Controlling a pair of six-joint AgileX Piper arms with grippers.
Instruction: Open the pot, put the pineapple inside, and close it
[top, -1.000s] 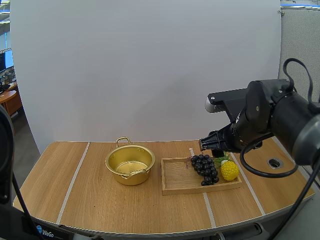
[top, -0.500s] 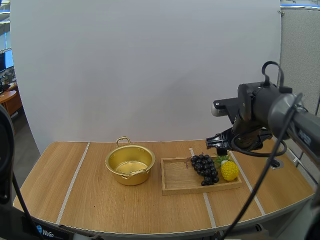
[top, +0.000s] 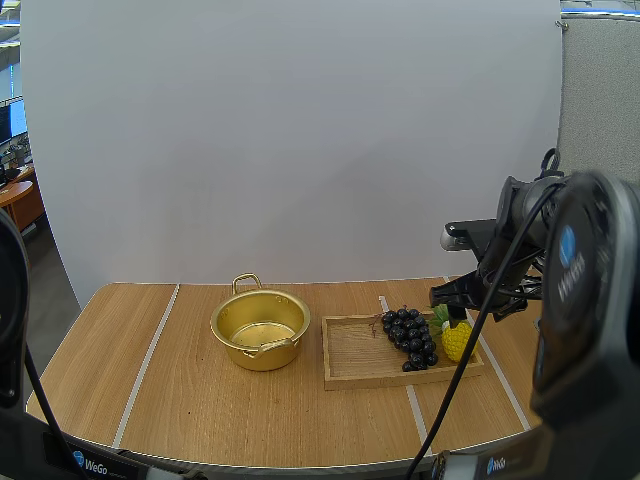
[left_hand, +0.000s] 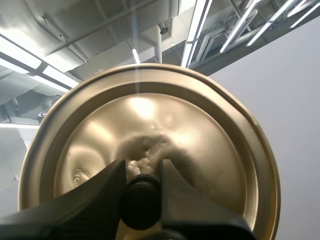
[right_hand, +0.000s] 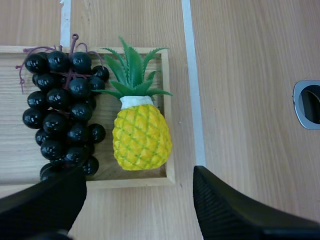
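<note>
Pineapple (right_hand: 141, 142) beneath wide-spread right end effector (right_hand: 136, 174); lid (left_hand: 200, 145) apparently pinched by its knob in left end effector (left_hand: 142, 170).

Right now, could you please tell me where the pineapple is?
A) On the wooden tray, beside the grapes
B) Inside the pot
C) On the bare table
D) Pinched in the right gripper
A: the pineapple lies on the wooden tray next to the grapes, with the right gripper open above it and not touching it.
</note>
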